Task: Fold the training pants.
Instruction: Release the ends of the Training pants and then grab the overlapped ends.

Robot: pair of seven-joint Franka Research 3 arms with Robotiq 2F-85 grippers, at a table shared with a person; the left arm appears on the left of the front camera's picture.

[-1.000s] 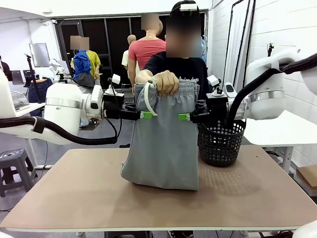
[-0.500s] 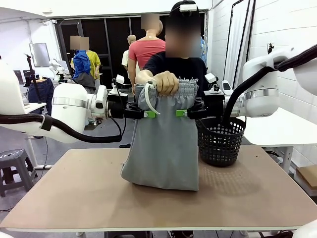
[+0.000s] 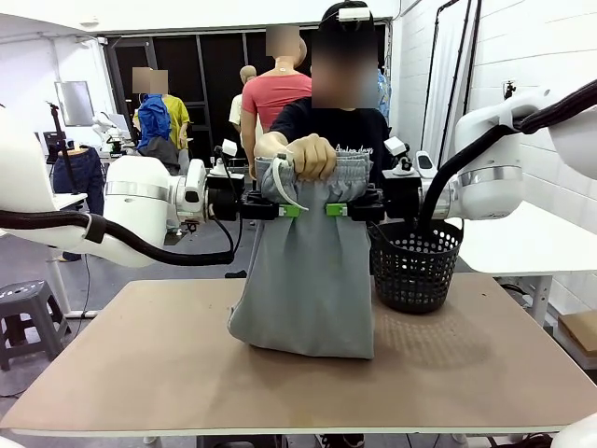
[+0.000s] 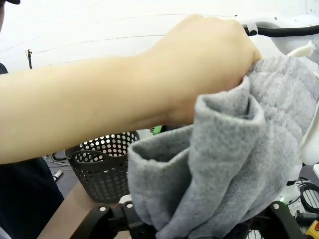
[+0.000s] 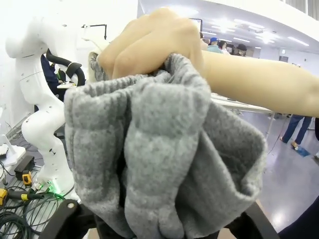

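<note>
The light grey training pants (image 3: 303, 280) hang upright, their lower end smooth and straight. A person's hand (image 3: 314, 155) grips the gathered waistband, and the white drawstring (image 3: 285, 187) dangles beside it. My left gripper (image 3: 290, 211) reaches in from the left and my right gripper (image 3: 334, 210) from the right, both just under the waistband against the cloth. In the left wrist view the pants (image 4: 224, 164) fill the gap between wide-apart fingers (image 4: 102, 219). In the right wrist view the pants (image 5: 159, 149) sit between spread fingers (image 5: 65, 219). Both grippers are open.
A black mesh basket (image 3: 417, 271) stands on the table right of the pants, just below my right arm. The brown table (image 3: 140, 373) has free room in front and to the left. The person stands at the far edge.
Both grippers have moved inward toward each other, over the cloth below the waistband. The person's hand and the pants have stayed in place.
</note>
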